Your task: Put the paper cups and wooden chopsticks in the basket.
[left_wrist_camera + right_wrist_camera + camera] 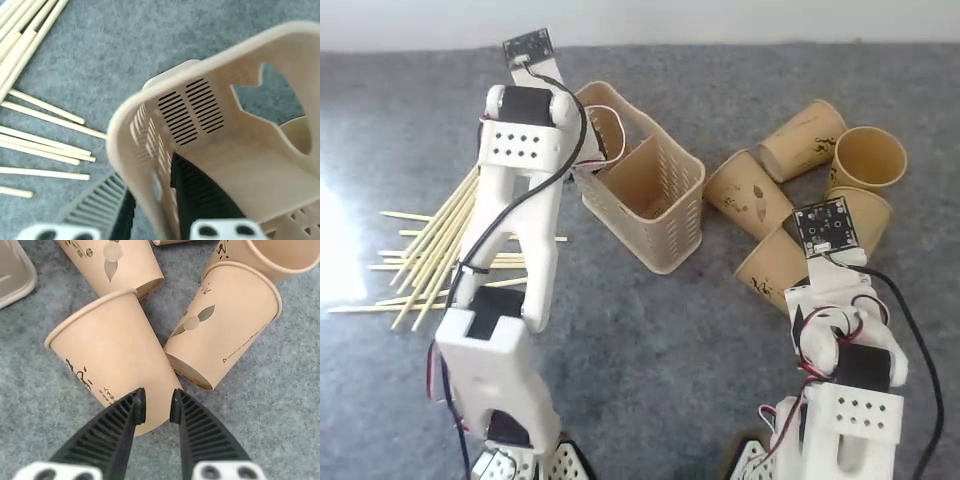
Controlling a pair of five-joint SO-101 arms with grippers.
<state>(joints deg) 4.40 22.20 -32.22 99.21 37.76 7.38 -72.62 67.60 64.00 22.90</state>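
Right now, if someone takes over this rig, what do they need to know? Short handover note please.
Left claw: closing on the basket wall, one finger inside, one outside.
Right claw: slightly open, holding nothing, tips just over the nearest cup, which lies on its side.
Things: five paper cups clustered on the table on the right arm's side of the basket. The wooden chopsticks are scattered on the other side, by the left arm.
Done: nothing visible in the basket so far.
Left: all cups and all chopsticks.
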